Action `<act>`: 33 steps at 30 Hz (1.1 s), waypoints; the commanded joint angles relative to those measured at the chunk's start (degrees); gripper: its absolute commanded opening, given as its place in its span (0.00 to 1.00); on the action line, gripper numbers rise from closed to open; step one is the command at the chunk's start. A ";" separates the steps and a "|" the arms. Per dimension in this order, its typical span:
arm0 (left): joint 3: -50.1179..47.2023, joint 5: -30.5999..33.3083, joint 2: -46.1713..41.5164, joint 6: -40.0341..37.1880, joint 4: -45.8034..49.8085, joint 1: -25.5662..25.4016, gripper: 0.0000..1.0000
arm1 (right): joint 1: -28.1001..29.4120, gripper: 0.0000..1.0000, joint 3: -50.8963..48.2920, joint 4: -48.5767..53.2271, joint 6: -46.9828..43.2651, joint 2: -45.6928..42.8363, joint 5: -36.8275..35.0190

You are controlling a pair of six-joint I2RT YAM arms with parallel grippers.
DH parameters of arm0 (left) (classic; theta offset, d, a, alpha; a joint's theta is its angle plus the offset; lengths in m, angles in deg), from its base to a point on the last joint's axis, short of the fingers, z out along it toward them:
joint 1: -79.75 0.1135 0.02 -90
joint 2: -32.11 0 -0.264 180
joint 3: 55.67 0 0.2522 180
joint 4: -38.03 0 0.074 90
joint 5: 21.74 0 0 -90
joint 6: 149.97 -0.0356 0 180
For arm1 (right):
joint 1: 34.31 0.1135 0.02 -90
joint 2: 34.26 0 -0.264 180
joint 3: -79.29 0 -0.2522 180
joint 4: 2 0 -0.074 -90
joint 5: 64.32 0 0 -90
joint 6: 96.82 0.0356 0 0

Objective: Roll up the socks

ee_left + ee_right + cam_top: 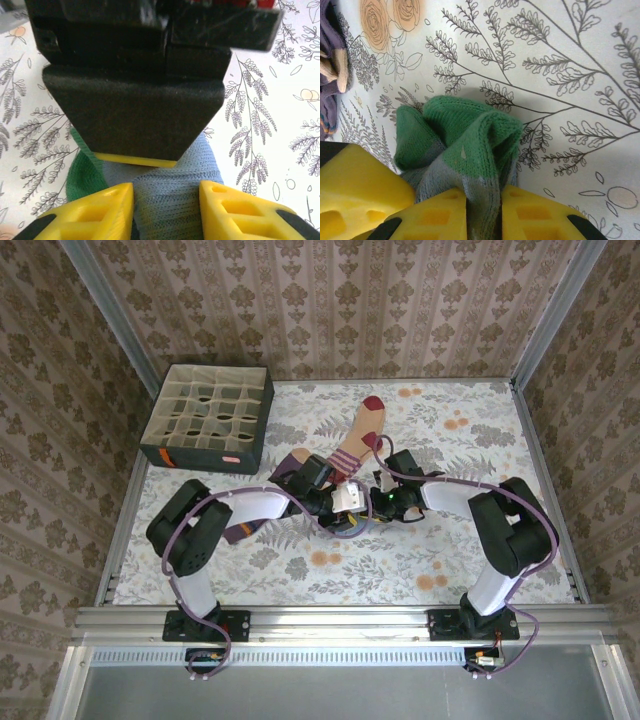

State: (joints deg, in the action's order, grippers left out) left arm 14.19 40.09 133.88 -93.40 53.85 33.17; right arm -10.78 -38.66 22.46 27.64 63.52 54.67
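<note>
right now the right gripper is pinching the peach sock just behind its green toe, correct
Wrong sock. The right gripper is pinching the blue-grey sock just behind its green toe, as the right wrist view shows.

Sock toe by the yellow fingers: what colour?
Green toe, blue-grey sock; clearest in right wrist view.

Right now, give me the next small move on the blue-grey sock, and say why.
Probably ease the left gripper back and regrip farther up the blue-grey sock. Its jaws stand apart around the grey knit, while the right gripper is pinched shut on the sock just behind the bunched green toe, so the fold looks held.
</note>
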 commanded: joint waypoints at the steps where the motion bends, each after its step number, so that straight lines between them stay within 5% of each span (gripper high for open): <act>1: 0.83 4.35 -2.70 -2.51 5.84 -0.45 0.39 | 1.09 0.13 -2.60 8.87 -1.39 4.79 -7.70; 12: -10.89 26.37 -12.43 -4.09 -7.44 -9.80 0.46 | 1.16 0.13 -2.33 9.59 -1.37 4.44 -8.16; 24: -8.72 34.61 -3.50 -3.93 -8.89 -13.36 0.45 | 1.11 0.13 -1.98 10.35 -1.58 4.18 -7.94; 28: -5.93 37.21 0.12 0.82 -2.97 -12.79 0.27 | 1.09 0.15 -2.06 11.21 -1.58 2.71 -8.19; 33: -5.68 27.93 -1.18 7.14 0.50 -10.28 0.00 | 1.08 0.35 -1.19 15.24 -2.38 -2.58 -10.98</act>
State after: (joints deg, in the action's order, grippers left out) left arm 8.44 72.18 130.63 -91.84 47.95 20.53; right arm -10.63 -38.13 25.50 27.05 61.90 49.73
